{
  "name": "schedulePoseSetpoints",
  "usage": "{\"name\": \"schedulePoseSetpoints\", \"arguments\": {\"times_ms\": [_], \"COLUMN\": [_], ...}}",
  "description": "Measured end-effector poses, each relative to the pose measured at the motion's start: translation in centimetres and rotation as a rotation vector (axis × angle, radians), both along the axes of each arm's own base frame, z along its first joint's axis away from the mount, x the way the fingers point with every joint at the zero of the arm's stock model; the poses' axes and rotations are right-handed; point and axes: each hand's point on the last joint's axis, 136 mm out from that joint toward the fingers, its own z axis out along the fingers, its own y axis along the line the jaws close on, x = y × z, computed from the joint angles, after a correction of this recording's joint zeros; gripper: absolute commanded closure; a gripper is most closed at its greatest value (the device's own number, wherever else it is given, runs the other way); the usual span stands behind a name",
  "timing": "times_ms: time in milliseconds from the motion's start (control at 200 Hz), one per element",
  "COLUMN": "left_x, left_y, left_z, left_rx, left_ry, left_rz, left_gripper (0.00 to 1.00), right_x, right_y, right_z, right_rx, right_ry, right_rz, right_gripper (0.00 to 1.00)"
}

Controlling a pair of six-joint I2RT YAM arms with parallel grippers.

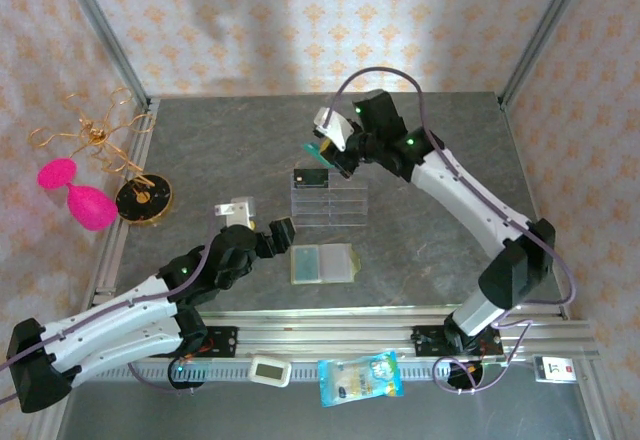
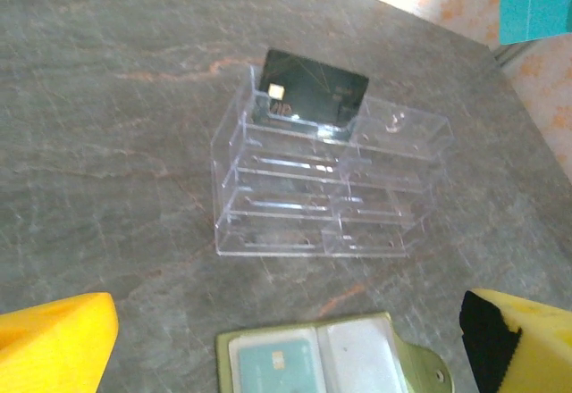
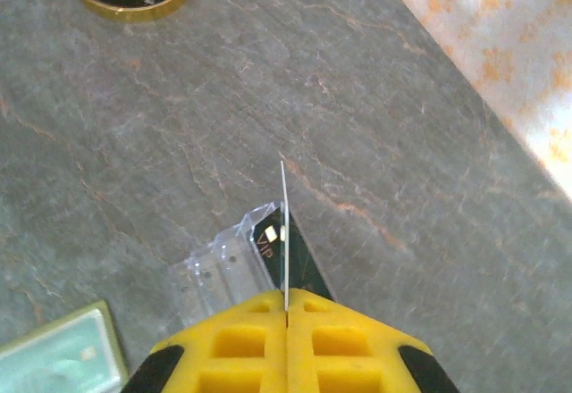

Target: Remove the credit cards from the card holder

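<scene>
Top, centre: the right gripper (image 1: 337,150) pinches a teal card (image 1: 316,148) over the clear tray (image 1: 330,205); the left gripper (image 1: 262,222) gapes beside the wallet (image 1: 322,263). Left wrist, bottom: a second card (image 2: 277,366) lies in the wallet. Right wrist: lower the pinched card edge-on, straight into the tray.

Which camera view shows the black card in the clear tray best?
Left wrist view: the black card faces the camera, chip plain. The top view shows it small and dark; the right wrist view shows part of it.

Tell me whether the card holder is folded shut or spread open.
Spread open. The card holder lies flat with its inside facing up, and a teal card shows in its left half.
</scene>
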Motion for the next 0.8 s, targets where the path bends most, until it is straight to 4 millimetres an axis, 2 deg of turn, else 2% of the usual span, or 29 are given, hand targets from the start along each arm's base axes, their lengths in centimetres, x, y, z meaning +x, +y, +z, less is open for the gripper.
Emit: {"name": "schedulePoseSetpoints", "arguments": {"times_ms": [115, 375, 461, 546, 796], "left_x": [0.5, 1.5, 1.7, 2.0, 2.7], "left_y": [0.9, 2.5, 2.7, 2.9, 3.2], "left_z": [0.3, 0.0, -0.4, -0.9, -2.4], "left_rx": [0.014, 0.073, 0.091, 0.105, 0.160], "left_ry": [-0.016, -0.024, -0.016, -0.006, 0.031], "left_rz": [0.039, 0.102, 0.109, 0.121, 0.134], "left_gripper": [0.01, 0.01, 0.01, 0.01, 0.01], "right_x": [0.8, 0.9, 0.7, 0.7, 0.7], "right_y": [0.5, 0.0, 0.0, 0.4, 2.6], "right_z": [-0.9, -7.3, -8.8, -9.4, -9.6], "right_rx": [-0.060, -0.231, -0.264, -0.263, -0.247], "right_ry": [-0.004, 0.100, 0.129, 0.144, 0.132], "right_rz": [0.087, 0.223, 0.255, 0.290, 0.366], "right_gripper": [1.00, 1.00, 1.00, 1.00, 1.00]}}
